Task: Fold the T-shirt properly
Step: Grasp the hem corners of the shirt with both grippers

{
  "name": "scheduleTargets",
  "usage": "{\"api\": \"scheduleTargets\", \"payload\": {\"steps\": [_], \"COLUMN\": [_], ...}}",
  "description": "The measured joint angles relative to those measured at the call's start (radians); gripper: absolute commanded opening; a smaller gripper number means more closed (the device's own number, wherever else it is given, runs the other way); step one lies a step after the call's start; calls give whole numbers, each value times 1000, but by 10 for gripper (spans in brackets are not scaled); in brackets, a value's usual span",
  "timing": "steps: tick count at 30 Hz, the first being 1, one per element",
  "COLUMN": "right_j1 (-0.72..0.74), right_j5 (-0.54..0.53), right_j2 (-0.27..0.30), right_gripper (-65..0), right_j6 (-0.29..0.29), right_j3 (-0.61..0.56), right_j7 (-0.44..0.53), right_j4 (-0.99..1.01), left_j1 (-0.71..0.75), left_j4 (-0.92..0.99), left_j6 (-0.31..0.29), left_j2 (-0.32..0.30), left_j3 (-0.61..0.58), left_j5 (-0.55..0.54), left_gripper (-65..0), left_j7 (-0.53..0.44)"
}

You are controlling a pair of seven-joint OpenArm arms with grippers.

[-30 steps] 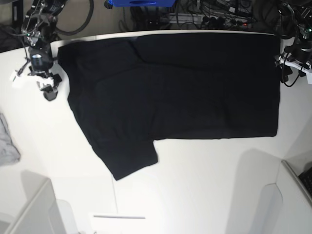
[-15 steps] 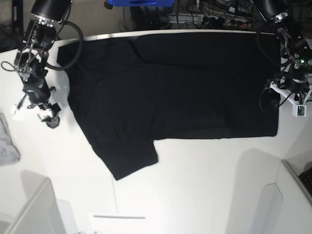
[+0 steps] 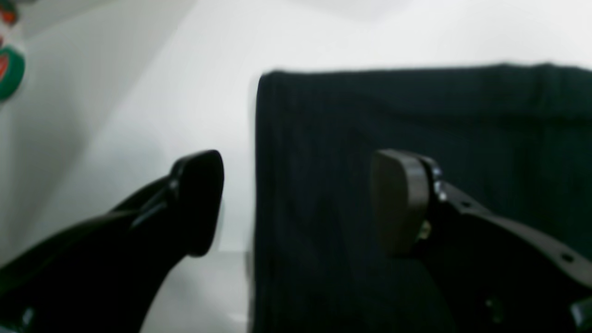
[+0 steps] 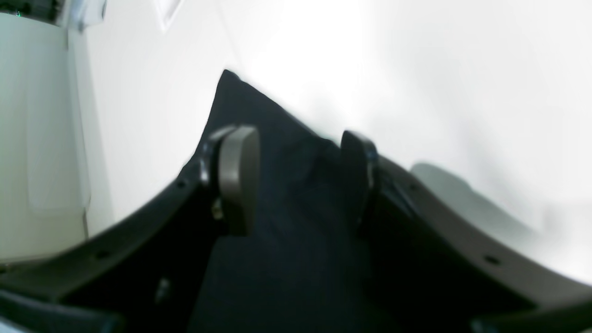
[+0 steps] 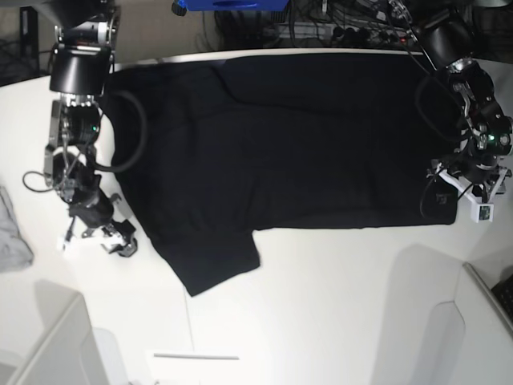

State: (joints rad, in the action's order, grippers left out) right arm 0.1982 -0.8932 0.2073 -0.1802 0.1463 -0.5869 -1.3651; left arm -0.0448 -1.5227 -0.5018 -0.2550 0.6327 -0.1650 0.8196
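While the T-shirt [image 5: 288, 152] lies spread flat and plain-side up across the far half of the counter [image 5: 337, 305], I have both arms down at its near corners, which looks to me like the setup for a first lengthwise fold.

At about 3 o'clock in the base view, the left end effector [image 5: 469, 192] sits over the hem corner. From its wrist camera the left end effector [image 3: 296, 203] is wide open and holds nothing: one finger is over bare counter [image 3: 185, 92], the other over the black cloth [image 3: 416, 115], so the shirt's side edge runs between them. I take that straddle as deliberate, so that closing will pinch the edge.

At about 8 o'clock, the right end effector [image 5: 116, 237] is beside the sleeve that juts toward the near edge. Its wrist view shows the right end effector [image 4: 296, 175] also open and empty, with a pointed corner of cloth [image 4: 259, 120] lying between the fingers. Whether the pads touch fabric I cannot tell; both wrist views are blurred.

A small grey cloth [image 5: 12, 233] lies well apart at 9 o'clock.
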Motion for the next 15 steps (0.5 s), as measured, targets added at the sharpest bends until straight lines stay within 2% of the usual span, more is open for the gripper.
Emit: {"api": "scheduleTargets", "payload": {"steps": [3, 7, 11, 12, 15], "right_j1": [77, 184, 243, 254, 314], "right_j5": [-9, -7, -5, -6, -6], "right_j2": [-4, -2, 25, 31, 35], "right_gripper": [-354, -216, -209, -209, -210], "right_j6": [5, 5, 5, 9, 123], "right_j3": [-63, -113, -183, -206, -270], "right_j7": [-3, 54, 100, 114, 158], "right_j4": [90, 262, 374, 399, 526], "left_j1": [-29, -46, -54, -54, -51], "left_j4": [64, 87, 93, 101, 128], "left_j6": [0, 5, -14, -3, 3], "left_j2": [-14, -37, -58, -68, -87], "left_j3": [-3, 3, -5, -5, 1], "left_j5": [0, 8, -12, -8, 4], "left_gripper": [-173, -173, -173, -173, -173], "left_j7": [-2, 1, -4, -5, -5]}}
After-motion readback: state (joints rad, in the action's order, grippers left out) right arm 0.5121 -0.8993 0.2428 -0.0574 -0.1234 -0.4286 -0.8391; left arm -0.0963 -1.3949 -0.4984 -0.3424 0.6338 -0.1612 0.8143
